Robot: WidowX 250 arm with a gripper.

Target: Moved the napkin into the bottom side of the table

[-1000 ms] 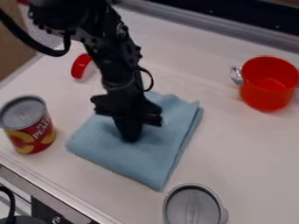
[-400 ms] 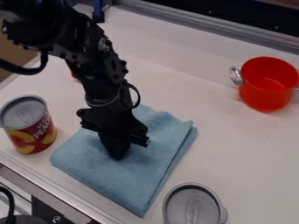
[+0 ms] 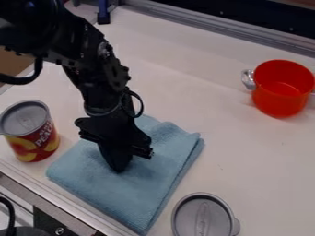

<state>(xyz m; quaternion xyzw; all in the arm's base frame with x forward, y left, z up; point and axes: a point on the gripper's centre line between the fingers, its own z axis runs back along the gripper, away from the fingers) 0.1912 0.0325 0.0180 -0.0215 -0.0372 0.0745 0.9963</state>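
My gripper [image 3: 118, 167] points down onto the left-middle part of the blue napkin [image 3: 148, 186], its tips against the cloth. The napkin lies folded and flat on the white table [image 3: 255, 161], between the can and the grey lid, with its lower left edge near the table's front rim. From the camera's side, I cannot make out whether the fingertips hold any cloth.
A can with a red and yellow label [image 3: 34, 142] stands left of the napkin. A grey lid or cup [image 3: 204, 217] is at the bottom, close to the napkin's lower corner. The red pot [image 3: 282, 92] sits at the upper right.
The gripper and the napkin have moved together down and to the left, toward the table's front edge. The can, the grey lid and the red pot have stayed in place.
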